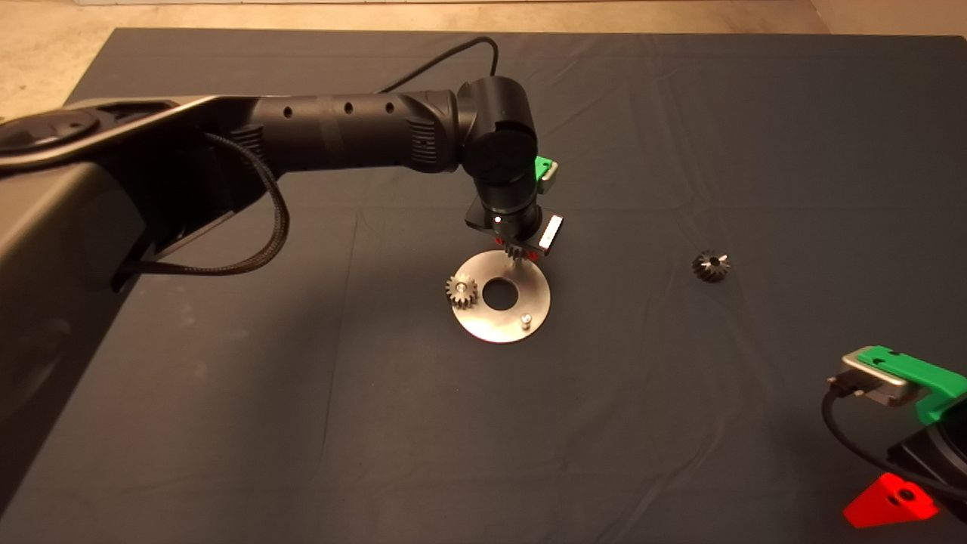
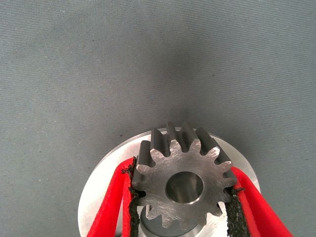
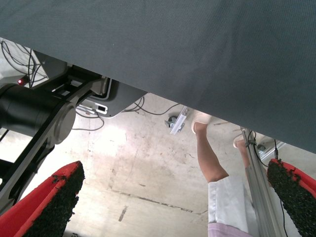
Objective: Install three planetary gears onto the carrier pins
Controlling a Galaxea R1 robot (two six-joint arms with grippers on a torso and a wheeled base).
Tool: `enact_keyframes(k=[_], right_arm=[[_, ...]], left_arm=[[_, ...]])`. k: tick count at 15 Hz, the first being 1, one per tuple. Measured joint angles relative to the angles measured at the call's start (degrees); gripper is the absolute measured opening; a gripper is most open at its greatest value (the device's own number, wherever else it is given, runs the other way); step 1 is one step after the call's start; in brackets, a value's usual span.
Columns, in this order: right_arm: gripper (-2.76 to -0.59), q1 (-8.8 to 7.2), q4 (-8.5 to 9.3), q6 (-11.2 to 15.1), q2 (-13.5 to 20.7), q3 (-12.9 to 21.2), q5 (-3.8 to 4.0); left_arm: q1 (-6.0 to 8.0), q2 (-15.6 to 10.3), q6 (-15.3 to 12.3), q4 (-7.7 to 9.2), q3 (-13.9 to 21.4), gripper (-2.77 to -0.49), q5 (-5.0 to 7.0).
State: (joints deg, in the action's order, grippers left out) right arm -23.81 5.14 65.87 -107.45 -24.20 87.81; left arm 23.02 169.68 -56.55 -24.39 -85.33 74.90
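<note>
Here, left gripper (image 2: 181, 197) clamped second gear (image 2: 181, 185) between pads, bore facing down over disc (image 1: 498, 298), presumably to line up with pin hidden beneath. One gear (image 1: 461, 290) already seated; pin (image 1: 526, 321) bare; third gear (image 1: 710, 266) well apart. Right gripper (image 3: 173, 197) parked, jaws wide.

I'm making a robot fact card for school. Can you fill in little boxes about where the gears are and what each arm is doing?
Disc: shiny round disc on the dark mat
Gear on a pin: one gear, at the disc's left edge
Bare pin: one pin, no gear on it
Gear being carried: held gear, above the disc
Loose gear: dark gear lying on the mat, right of the disc
Left gripper: shut on the held gear
Right gripper: open, parked at the lower right
</note>
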Motion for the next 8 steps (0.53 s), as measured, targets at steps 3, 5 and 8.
enact_keyframes(k=[3,5,8], right_arm=[[-0.61,0.00,-0.02,0.0,0.0,0.0,0.00],[-0.61,0.00,0.00,0.0,0.0,0.0,0.00],[-0.61,0.00,0.00,0.0,0.0,0.0,0.00]], left_arm=[[0.00,0.0,0.1,0.00,-0.1,-2.40,0.56],[0.00,0.0,0.2,0.00,-0.2,-2.40,0.57],[0.00,0.0,0.4,0.00,-0.2,-2.40,0.62]])
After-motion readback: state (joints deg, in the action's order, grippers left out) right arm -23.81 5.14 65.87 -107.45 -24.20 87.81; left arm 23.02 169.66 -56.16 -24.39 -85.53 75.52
